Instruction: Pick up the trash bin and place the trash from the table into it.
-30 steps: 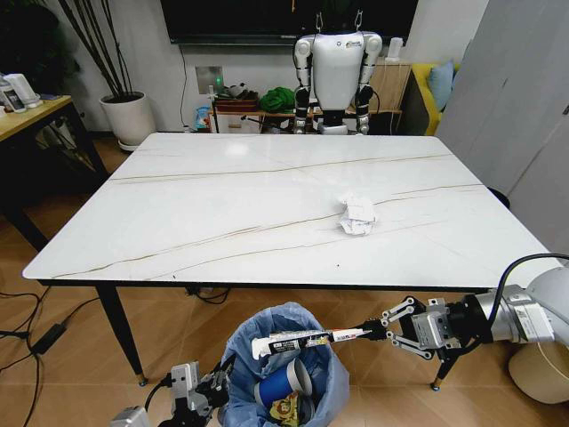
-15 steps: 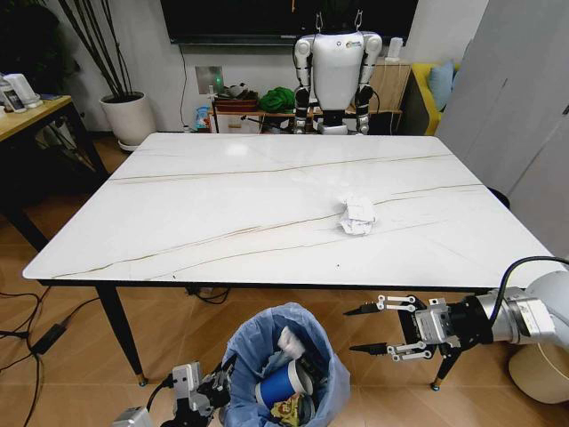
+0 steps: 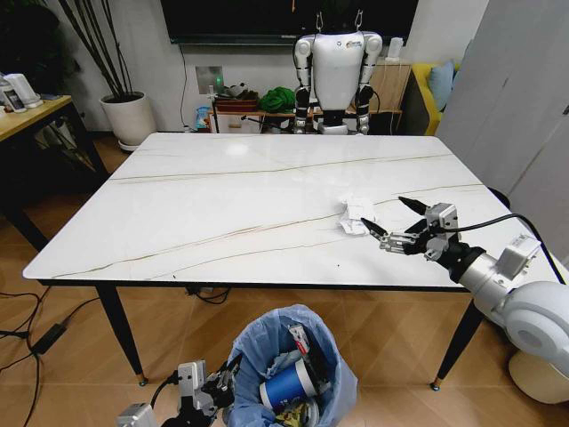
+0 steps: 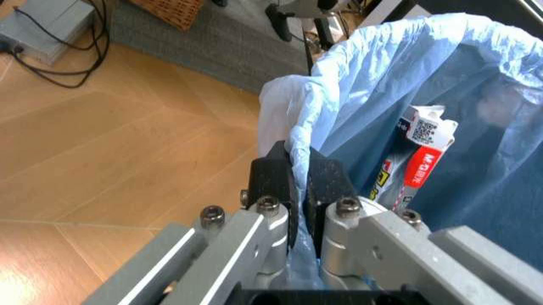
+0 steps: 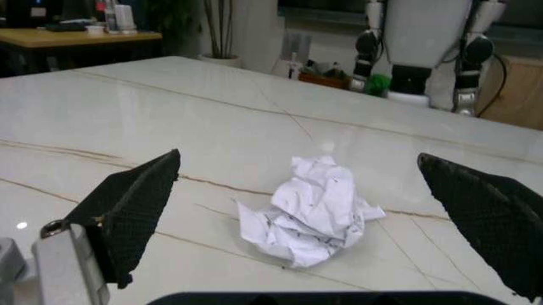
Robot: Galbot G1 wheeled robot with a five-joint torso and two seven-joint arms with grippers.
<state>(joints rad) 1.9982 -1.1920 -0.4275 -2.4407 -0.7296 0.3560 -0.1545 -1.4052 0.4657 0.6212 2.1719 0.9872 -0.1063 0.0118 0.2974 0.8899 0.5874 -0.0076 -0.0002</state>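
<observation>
- Right gripper hovers over the table, fingers spread wide, just beside the paper wad, not touching it.
- Left gripper is clamped on the bin rim, below the table's near edge.
- Inside the bin: a blue cup, a tube-like pack and, seemingly, other litter.

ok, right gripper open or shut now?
Open. The right gripper hangs over the table, its jaws spread wide on either side of the crumpled paper wad, not touching it.
</observation>
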